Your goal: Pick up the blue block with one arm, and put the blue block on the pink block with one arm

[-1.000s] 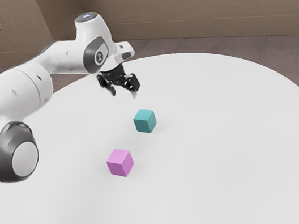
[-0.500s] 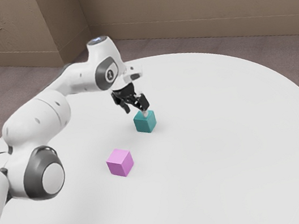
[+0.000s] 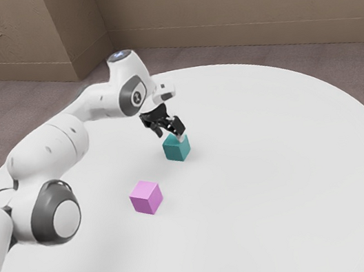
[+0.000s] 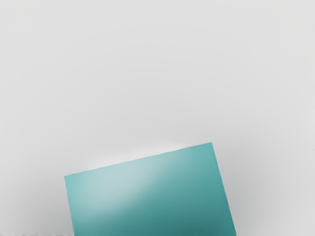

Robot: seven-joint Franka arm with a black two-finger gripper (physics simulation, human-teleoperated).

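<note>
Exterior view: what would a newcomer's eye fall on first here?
The big white Franka arm comes in from the exterior view's left, its black tool right down at the top of a teal block near the middle of the round white table. A pink block sits apart from it, nearer the camera and toward the exterior view's left. In the wrist view, the teal block looms just under the hand.

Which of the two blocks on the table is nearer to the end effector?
The blue block, directly under the end effector; the pink block sits apart from it.
</note>
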